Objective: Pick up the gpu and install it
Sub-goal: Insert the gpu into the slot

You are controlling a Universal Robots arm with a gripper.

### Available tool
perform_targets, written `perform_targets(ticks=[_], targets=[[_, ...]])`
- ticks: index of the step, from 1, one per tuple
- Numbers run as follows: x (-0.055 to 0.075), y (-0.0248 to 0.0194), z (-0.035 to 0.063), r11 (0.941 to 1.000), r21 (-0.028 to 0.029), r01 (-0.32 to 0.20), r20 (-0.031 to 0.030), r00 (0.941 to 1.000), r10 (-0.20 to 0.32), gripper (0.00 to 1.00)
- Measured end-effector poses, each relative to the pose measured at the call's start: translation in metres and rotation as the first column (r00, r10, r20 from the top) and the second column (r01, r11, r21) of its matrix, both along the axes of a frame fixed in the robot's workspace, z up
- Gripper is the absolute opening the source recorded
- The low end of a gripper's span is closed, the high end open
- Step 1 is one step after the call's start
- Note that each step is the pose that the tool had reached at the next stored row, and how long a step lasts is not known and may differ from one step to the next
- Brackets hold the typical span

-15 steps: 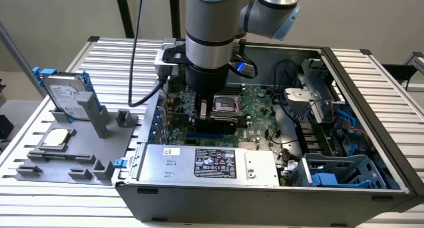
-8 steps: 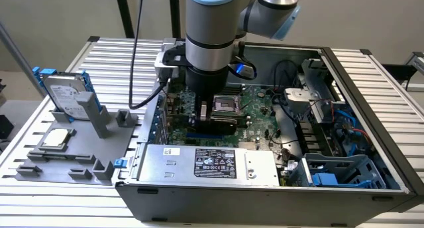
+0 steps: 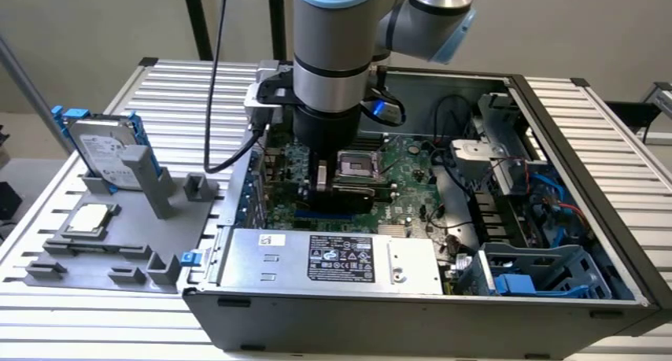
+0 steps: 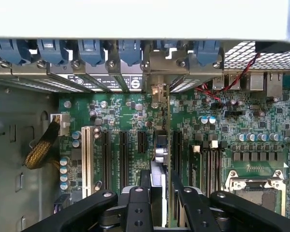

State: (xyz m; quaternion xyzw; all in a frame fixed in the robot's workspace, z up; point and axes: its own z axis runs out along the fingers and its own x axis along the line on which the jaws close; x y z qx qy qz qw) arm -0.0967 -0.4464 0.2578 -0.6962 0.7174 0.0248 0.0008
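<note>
The fingers are closed on the gpu, held edge-down inside the case over the board, its bracket up by the rear slots. It seems lined up with a slot (hard to be sure edge-on). Pressed down slightly off-line, it could jam or strain the connector; a tilt in the grip would do that.

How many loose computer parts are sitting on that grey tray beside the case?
2. A hard drive stands upright at the back of the tray; a small square chip lies flat nearer the camera. Others may hide behind its posts.
</note>
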Motion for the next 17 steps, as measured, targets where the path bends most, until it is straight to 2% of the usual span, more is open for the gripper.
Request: perform_targets(ticks=[14, 17], targets=[[-0.0010, -0.0002, -0.0041, 1.0000, 0.0000, 0.000, -0.0001, 1.0000, 0.000, 0.27], [-0.0010, -0.0003, -0.0041, 1.0000, 0.0001, 0.000, -0.0017, 1.0000, 0.000, 0.27]])
